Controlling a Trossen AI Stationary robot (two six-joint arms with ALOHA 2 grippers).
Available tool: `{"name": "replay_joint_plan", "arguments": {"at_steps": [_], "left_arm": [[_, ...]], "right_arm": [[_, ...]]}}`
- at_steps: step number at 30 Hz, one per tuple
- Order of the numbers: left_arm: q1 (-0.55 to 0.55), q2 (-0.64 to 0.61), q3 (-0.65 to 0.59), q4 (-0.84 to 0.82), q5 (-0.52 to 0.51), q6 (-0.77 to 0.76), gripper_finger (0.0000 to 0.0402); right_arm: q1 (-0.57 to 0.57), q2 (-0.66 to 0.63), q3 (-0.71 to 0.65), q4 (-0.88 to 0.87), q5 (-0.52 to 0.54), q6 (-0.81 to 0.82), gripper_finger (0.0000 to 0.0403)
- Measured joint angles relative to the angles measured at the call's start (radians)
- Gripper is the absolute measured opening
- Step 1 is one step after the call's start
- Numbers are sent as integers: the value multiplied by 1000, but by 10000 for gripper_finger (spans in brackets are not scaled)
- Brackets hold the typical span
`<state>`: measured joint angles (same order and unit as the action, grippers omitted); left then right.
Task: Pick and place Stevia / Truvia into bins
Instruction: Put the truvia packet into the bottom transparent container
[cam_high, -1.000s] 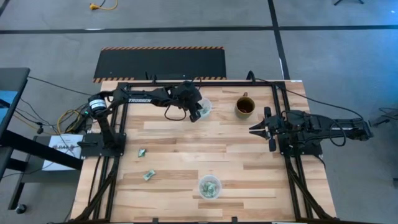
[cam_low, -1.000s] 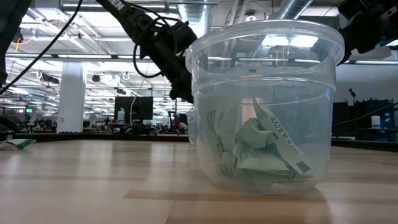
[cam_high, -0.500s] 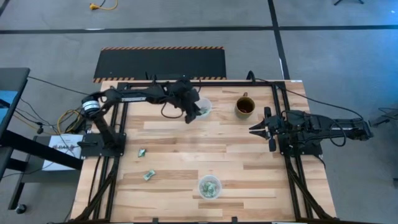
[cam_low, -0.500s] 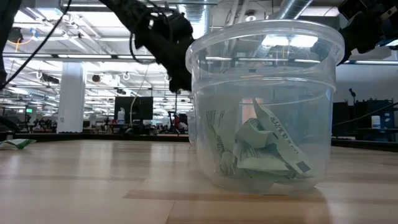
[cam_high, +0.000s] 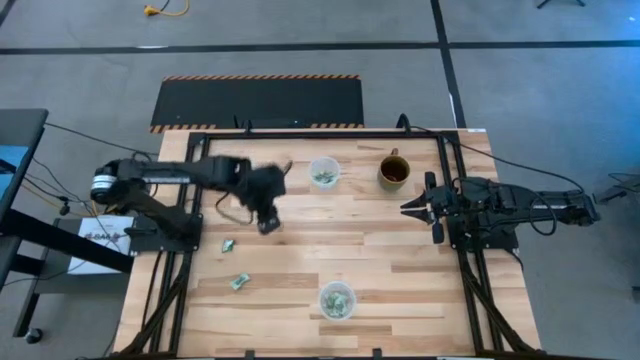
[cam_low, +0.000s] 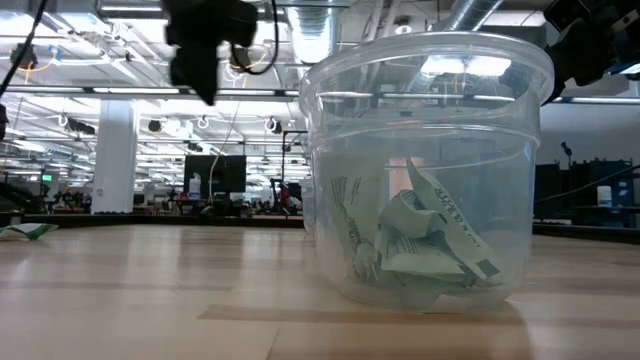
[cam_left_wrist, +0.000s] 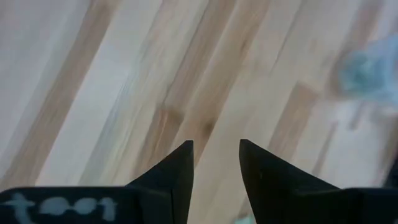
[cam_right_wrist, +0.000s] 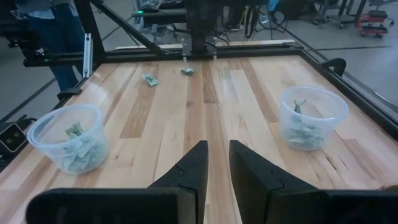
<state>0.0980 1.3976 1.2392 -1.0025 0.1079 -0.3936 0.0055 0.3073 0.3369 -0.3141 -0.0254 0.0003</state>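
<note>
Two green-and-white Stevia packets lie flat on the table's left half, one (cam_high: 228, 245) beyond the other (cam_high: 240, 282). One clear bin (cam_high: 323, 173) stands at the far middle and another (cam_high: 337, 301) at the near edge. Both hold crumpled packets (cam_low: 420, 240). My left gripper (cam_high: 268, 222) hangs open and empty above bare wood, between the far bin and the loose packets; its fingers (cam_left_wrist: 180, 168) point down. My right gripper (cam_high: 410, 208) waits at the table's right, a little open, with nothing between its fingers (cam_right_wrist: 193, 165).
A brown mug (cam_high: 393, 171) stands right of the far bin, close to my right gripper. Black frame rails run along the table's left and right edges. Bare wood lies between the two bins.
My left gripper has left the far bin, risen, and swung toward the table's left and near edge, ending over bare wood close to the loose packets. It has tipped more steeply downward. The bins and the packets have kept their places.
</note>
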Motion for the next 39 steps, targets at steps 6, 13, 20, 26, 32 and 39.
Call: {"name": "replay_joint_plan", "arguments": {"at_steps": [6, 13, 20, 26, 32, 39], "left_arm": [[-210, -7, 0, -202, -200, -296, 115], [-373, -7, -1, -348, -344, -599, 115], [-455, -7, -81, -317, -353, -763, 115], [-472, -18, -256, -245, -246, -835, 115], [-473, -117, -428, 0, -165, -871, 115], [-474, -308, -616, 43, -121, -1034, 115]], "right_arm": [[0, 0, 0, 0, 0, 0, 59], [0, 0, 0, 0, 0, 0, 59], [0, 0, 0, 0, 0, 0, 59], [0, 0, 0, 0, 0, 0, 59], [0, 0, 0, 0, 0, 0, 59], [0, 0, 0, 0, 0, 0, 59]]}}
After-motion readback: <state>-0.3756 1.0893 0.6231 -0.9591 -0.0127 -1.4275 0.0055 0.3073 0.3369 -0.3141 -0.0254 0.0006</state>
